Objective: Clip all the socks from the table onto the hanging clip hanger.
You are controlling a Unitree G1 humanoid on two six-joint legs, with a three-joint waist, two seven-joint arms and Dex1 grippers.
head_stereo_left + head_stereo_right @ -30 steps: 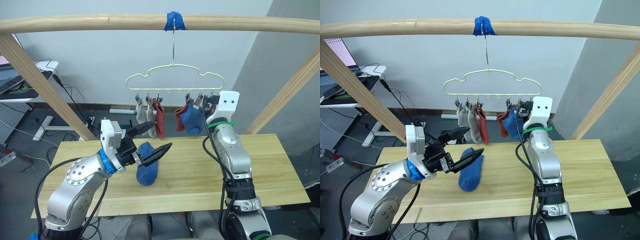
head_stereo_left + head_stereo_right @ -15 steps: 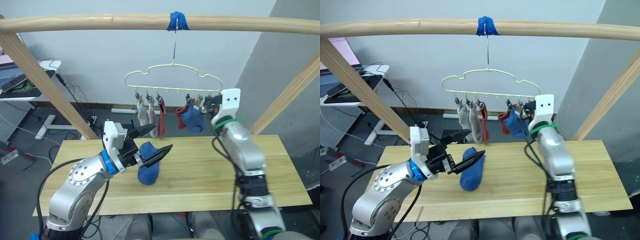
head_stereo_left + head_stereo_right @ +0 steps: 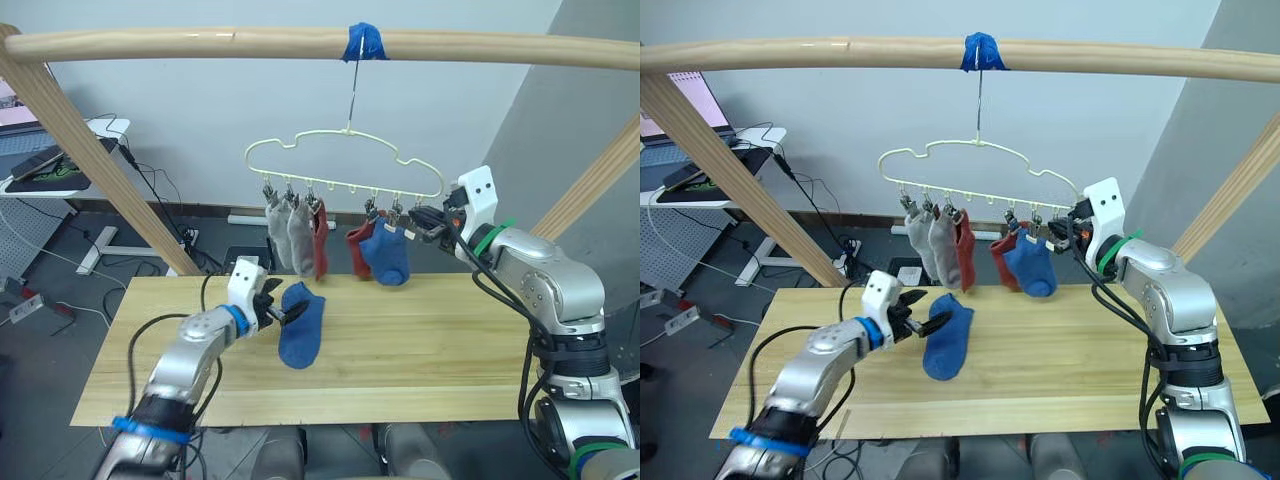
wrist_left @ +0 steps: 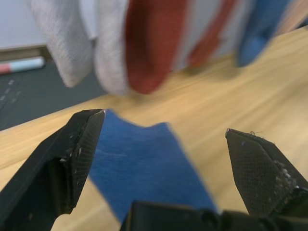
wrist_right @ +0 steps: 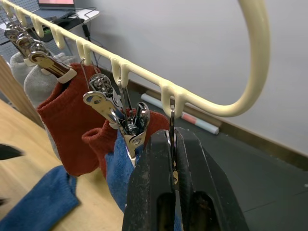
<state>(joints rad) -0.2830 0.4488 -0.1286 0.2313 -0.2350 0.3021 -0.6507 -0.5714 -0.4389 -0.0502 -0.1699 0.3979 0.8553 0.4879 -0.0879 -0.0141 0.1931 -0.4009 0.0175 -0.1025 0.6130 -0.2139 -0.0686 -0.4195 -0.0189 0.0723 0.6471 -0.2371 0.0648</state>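
A blue sock [image 3: 302, 325] lies flat on the table [image 3: 430, 345]. My left gripper [image 3: 283, 310] is low over its cuff end, open, with the sock [image 4: 139, 163] between the spread fingers [image 4: 72, 149]. The clip hanger [image 3: 345, 150] hangs from the pole by its hook. On its clips hang two grey socks [image 3: 285, 235], two rust-red socks [image 3: 320, 240] and one blue sock [image 3: 388, 255]. My right gripper [image 3: 425, 222] is at the hanger's right end, shut on the thin metal end clip [image 5: 172, 122].
A round wooden pole [image 3: 200, 42] with blue tape [image 3: 362, 40] crosses overhead, held by slanted posts at the left [image 3: 90, 150] and right [image 3: 590, 180]. A desk [image 3: 70, 150] and floor cables lie behind the table's left end.
My left gripper has dropped from above the table to the blue sock's cuff. My right arm's elbow has swung out to the right, its gripper staying at the hanger's right end. The camera shifted.
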